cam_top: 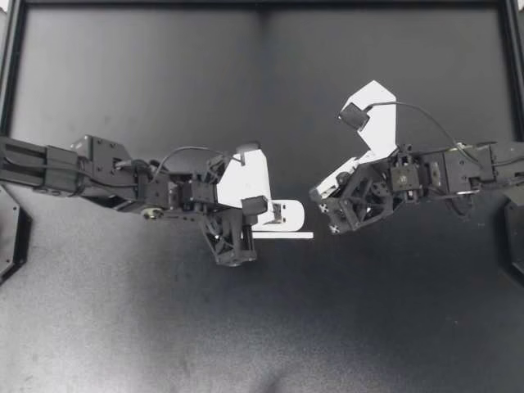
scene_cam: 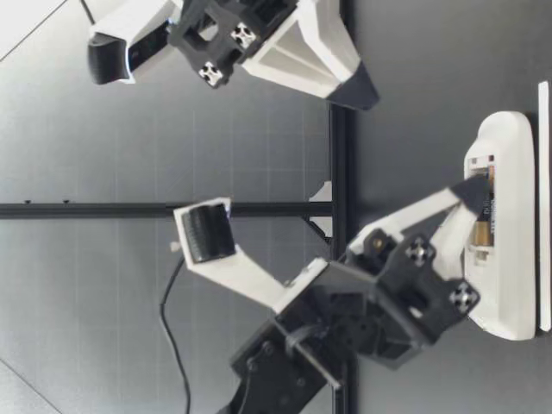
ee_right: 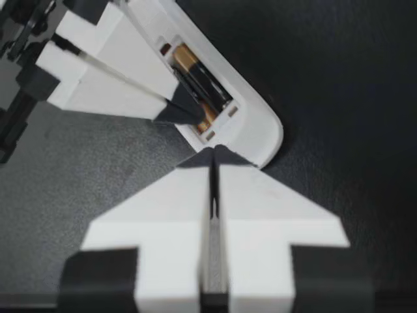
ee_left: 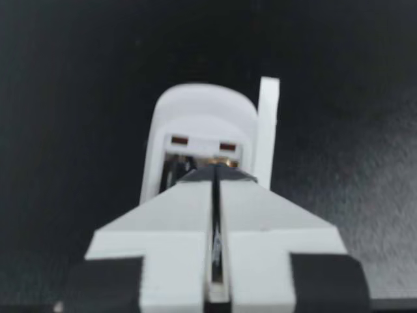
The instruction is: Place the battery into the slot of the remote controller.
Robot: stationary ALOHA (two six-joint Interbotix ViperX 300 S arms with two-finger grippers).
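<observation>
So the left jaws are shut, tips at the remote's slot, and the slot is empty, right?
Not quite: the slot is not empty. The right wrist view shows two batteries lying in it. The rest holds: left jaws shut, tips at that slot in the remote.

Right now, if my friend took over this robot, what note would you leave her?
Left gripper: shut, empty, tips down on a battery in the slot.
Right gripper: shut, empty, hovering above the table by the remote's rounded end.
Remote: lying flat, slot facing up, with a thin white strip alongside it.
Done: two batteries are in the slot.
Left: probably check that they sit flat, then lift the left arm clear.
</observation>
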